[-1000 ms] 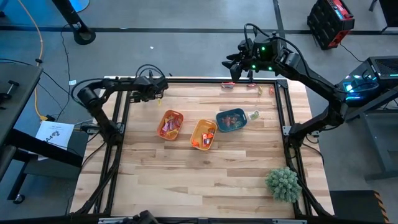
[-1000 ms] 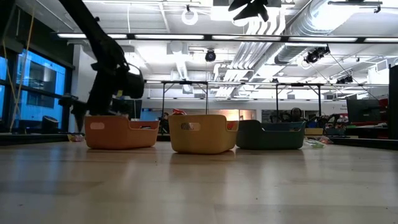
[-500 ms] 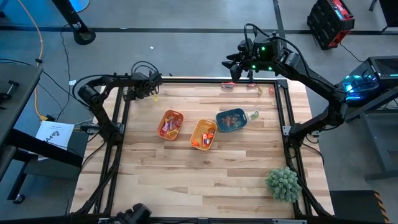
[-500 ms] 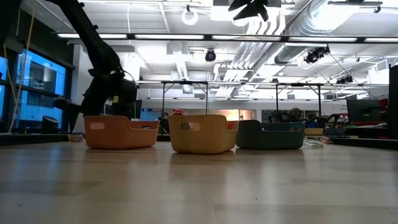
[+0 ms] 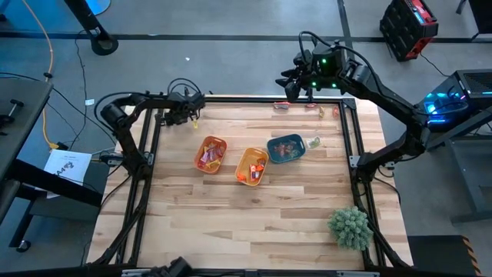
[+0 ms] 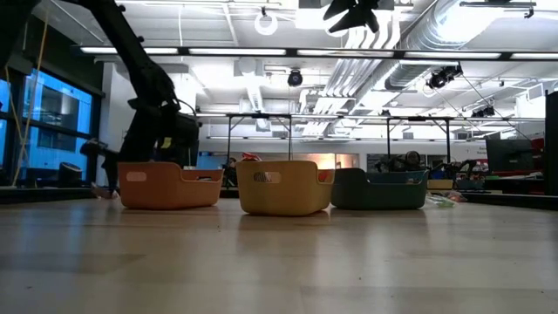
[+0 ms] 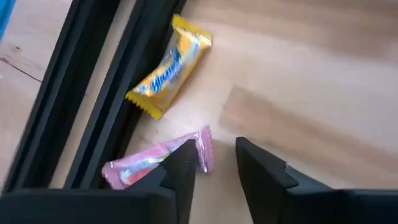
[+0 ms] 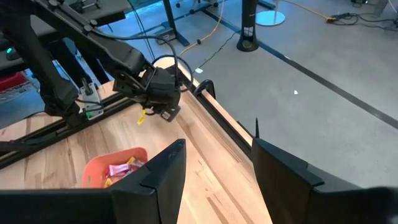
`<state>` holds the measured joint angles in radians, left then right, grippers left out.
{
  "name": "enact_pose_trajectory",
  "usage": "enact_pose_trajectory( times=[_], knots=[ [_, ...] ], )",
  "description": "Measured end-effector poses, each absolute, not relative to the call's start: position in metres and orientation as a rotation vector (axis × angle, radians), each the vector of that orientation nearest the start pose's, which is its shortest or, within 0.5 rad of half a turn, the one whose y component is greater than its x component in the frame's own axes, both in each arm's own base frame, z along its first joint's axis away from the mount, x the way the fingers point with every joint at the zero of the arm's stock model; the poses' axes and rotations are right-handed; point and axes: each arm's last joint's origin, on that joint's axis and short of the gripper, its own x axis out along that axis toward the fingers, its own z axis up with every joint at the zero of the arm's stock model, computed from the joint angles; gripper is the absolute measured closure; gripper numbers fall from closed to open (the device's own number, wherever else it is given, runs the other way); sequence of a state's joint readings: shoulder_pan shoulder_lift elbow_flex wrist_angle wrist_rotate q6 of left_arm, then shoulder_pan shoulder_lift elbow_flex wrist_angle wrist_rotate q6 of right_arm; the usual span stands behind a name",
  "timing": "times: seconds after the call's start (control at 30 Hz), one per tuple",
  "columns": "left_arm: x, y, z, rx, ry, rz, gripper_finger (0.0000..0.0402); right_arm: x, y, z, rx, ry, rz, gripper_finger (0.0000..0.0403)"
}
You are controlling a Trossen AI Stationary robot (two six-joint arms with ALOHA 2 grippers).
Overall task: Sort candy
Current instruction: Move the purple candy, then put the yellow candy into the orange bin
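Two candies lie at the table's far left corner beside the black frame rail: a yellow one point(image 7: 171, 65) and a pink one point(image 7: 158, 163). My left gripper point(image 7: 216, 167) stands low over them, open with a narrow gap, bare wood between its fingers and the pink candy's end beside one finger. In the high view my left gripper point(image 5: 189, 114) is over that corner. My right gripper point(image 5: 296, 81) hangs open high above the table's far edge, with nothing between its fingers point(image 8: 165, 171). More candy fills the orange bin point(image 5: 210, 154) and the yellow-orange bin point(image 5: 252, 165). My left gripper slants down from above at the pink candy. One finger point(image 7: 185, 168) stands in front of the candy's crimped end point(image 7: 203, 144), which lies flat on the table. Whether the finger touches it I cannot tell.
A blue bin point(image 5: 286, 148) stands right of the two other bins. Loose candy lies at the far right point(image 5: 282, 107) and beside the blue bin point(image 5: 314, 142). A green spiky plant point(image 5: 350, 228) stands near the right front corner. The black frame rail point(image 7: 93, 93) runs along the candies.
My left gripper has sunk a little over the table's far left corner, toward the pink and yellow candies. The candies and bins lie as before.
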<state>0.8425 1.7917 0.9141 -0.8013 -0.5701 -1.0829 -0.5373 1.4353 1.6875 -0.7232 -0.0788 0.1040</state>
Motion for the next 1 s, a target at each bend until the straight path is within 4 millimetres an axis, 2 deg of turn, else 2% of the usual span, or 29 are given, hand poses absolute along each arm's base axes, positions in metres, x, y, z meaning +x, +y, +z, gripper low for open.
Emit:
enact_pose_trajectory(
  times=[0.23,0.43,0.53,0.63,0.77,1.0],
  knots=[
    [0.184,0.198,0.118,-0.846,1.162,1.748,0.0392,0.253,-0.148,0.440,0.244,0.430,-0.473,0.0224],
    [0.217,0.173,0.119,-0.801,1.138,1.570,0.0399,0.253,-0.148,0.440,0.244,0.430,-0.473,0.0224],
    [0.236,0.156,0.125,-0.798,1.120,1.452,0.0400,0.253,-0.148,0.441,0.234,0.432,-0.471,0.0224],
    [0.254,0.142,0.143,-0.828,1.056,1.323,0.0401,0.253,-0.148,0.441,0.230,0.433,-0.470,0.0224],
    [0.265,0.135,0.186,-0.765,0.898,1.270,0.0401,0.253,-0.148,0.441,0.231,0.432,-0.470,0.0224],
    [0.258,0.118,0.248,-0.680,0.770,1.086,0.0401,0.253,-0.148,0.441,0.245,0.428,-0.474,0.0224]
  ],
)
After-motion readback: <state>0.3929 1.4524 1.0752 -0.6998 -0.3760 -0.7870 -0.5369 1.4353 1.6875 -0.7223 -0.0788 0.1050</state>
